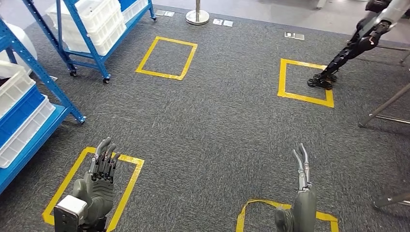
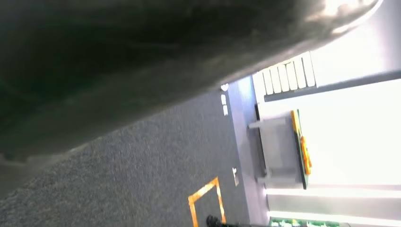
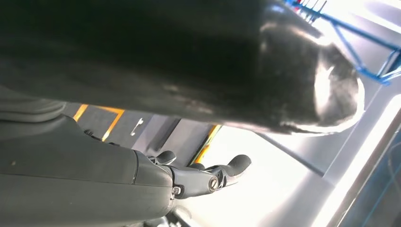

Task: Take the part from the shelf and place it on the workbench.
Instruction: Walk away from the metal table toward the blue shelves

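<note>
My left hand (image 1: 99, 179) hangs low over a yellow floor square, fingers stretched out and apart, holding nothing. My right hand (image 1: 302, 193) is held edge-on over another yellow square, its fingers straight and empty; its dark fingers (image 3: 227, 168) also show in the right wrist view. A blue shelf (image 1: 46, 128) with white and blue bins (image 1: 17, 116) stands at my left. I cannot pick out any single part in the bins. In the left wrist view a grey table (image 2: 279, 151) stands far across the carpet.
A second blue wheeled rack (image 1: 92, 29) with white bins stands at the back left. Another robot's dark leg stands on the floor at the far right, beside metal table legs (image 1: 384, 108). A chrome post base (image 1: 197, 17) is at the back. Yellow squares mark the grey carpet.
</note>
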